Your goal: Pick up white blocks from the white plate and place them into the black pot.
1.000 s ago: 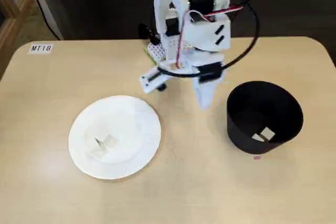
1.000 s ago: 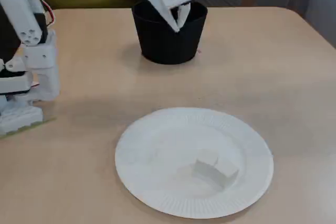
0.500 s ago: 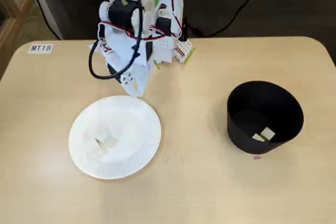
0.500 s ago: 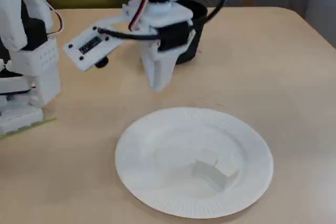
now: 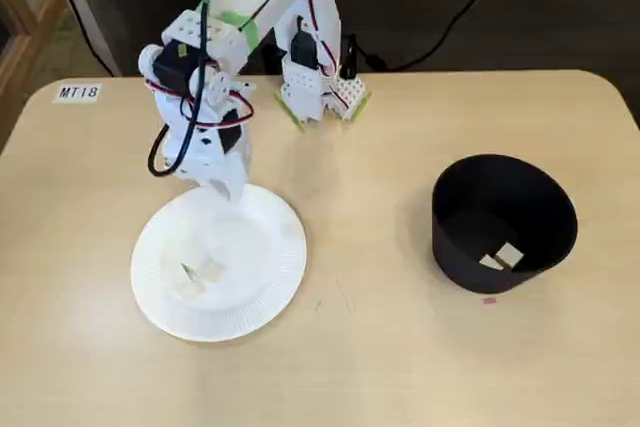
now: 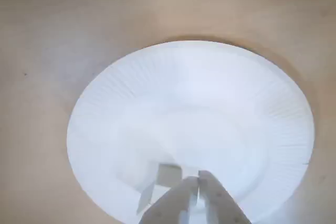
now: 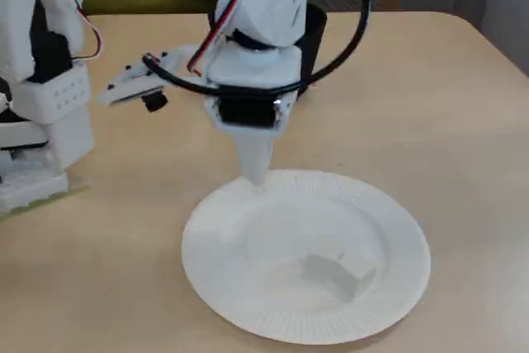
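The white plate (image 5: 262,282) is taken as the landmark. The gripper (image 5: 226,190) is held above the plate's rim on the side nearest the arm's base, tip pointing down; its fingers (image 6: 210,198) are seen pressed together in the wrist view, with nothing held. Two white blocks (image 7: 335,270) are seen lying side by side on the plate, beyond the gripper's tip. The black pot (image 5: 545,237) is set well apart from the plate, and two more white blocks (image 5: 503,258) are seen on its floor.
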You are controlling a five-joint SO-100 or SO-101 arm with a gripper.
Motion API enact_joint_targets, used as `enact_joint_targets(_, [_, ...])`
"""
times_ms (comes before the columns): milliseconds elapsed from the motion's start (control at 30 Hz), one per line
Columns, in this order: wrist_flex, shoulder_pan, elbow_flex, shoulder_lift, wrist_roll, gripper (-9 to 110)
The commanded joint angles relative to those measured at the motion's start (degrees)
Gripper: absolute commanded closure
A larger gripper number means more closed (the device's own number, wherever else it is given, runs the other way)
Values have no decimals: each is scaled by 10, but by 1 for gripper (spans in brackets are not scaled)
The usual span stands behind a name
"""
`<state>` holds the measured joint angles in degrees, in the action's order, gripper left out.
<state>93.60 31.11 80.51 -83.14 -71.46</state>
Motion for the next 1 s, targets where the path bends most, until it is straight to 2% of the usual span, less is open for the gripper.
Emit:
enact_joint_targets(0, [8, 13, -25, -4, -8, 103])
enact_joint_targets(200, [8, 17, -33, 4, -71, 104])
enact_joint_targets(300, [8, 18, -40, 15, -73, 104])
enact_joint_targets(467, [8, 26, -105, 65, -20, 104])
enact_joint_targets(700, [14, 11, -192, 134, -24, 93])
enact_joint_targets(800, [14, 4, -206, 147, 13, 88])
enact_joint_targets(967, [14, -4, -208, 153, 20, 86])
